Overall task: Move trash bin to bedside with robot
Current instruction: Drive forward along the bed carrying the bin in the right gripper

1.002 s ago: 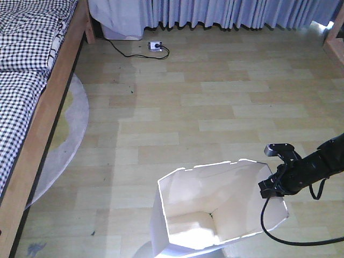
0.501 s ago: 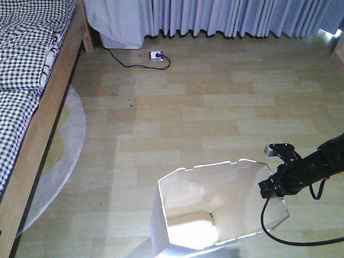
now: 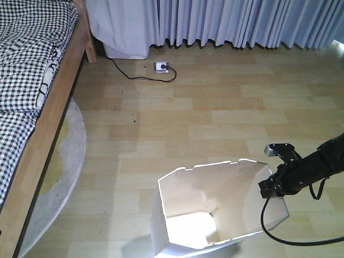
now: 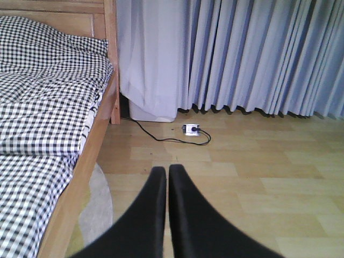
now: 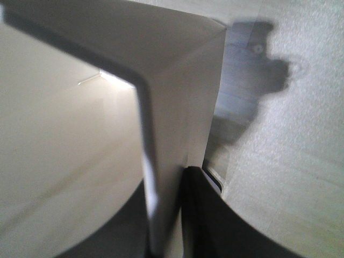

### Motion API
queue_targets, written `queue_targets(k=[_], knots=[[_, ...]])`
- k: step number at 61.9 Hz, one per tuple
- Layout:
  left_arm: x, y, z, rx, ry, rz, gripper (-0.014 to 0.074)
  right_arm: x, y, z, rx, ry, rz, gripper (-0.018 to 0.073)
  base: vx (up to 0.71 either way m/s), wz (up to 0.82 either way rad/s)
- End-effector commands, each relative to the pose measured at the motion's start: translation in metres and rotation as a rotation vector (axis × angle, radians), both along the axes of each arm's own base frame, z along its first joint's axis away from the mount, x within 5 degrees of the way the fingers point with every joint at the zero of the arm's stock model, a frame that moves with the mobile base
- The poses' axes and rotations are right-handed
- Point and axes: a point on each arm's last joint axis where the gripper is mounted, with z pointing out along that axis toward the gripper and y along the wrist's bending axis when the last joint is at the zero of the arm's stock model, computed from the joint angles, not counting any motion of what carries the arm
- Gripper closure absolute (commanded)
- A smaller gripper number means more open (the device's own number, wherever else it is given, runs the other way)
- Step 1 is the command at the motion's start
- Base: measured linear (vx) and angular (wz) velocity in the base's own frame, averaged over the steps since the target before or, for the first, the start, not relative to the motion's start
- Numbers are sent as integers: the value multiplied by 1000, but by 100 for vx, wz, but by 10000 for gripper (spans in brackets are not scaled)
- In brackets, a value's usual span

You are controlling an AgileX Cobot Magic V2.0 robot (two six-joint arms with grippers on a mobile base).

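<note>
The white trash bin [image 3: 196, 185] is held up off the wood floor at the bottom of the front view, open top showing its cream inside. My right gripper [image 3: 272, 188] is shut on its right rim; in the right wrist view the bin wall [image 5: 183, 80] is pinched between the black fingers [image 5: 215, 220]. My left gripper [image 4: 167, 172] is shut on nothing, pointing over the floor. The bed with checkered bedding [image 3: 27, 64] and its wooden side rail [image 3: 51, 118] run along the left, well apart from the bin. The bed [image 4: 48, 107] also fills the left of the left wrist view.
A round grey rug [image 3: 67, 172] lies partly under the bed rail. A power strip [image 3: 161, 66] with a black cable sits on the floor near the curtains [image 3: 242, 21]. A white box [image 3: 126, 51] stands under the curtain. A cable hangs from the right arm [image 3: 317, 166].
The floor, power strip and curtains have slid lower in the front view and the bed has shifted. The bin and my right gripper keep the same place in the frame.
</note>
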Motion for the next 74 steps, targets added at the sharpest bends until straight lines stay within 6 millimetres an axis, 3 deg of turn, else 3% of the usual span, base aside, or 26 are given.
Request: queue_targets(k=[1,74], knots=[[0,0,3,-10,-71,4,602,8,9,31,156,-23,-9,564,27,4],[0,0,3,-10,-71,4,602,8,9,31,156,-23,-9,564,23,0]])
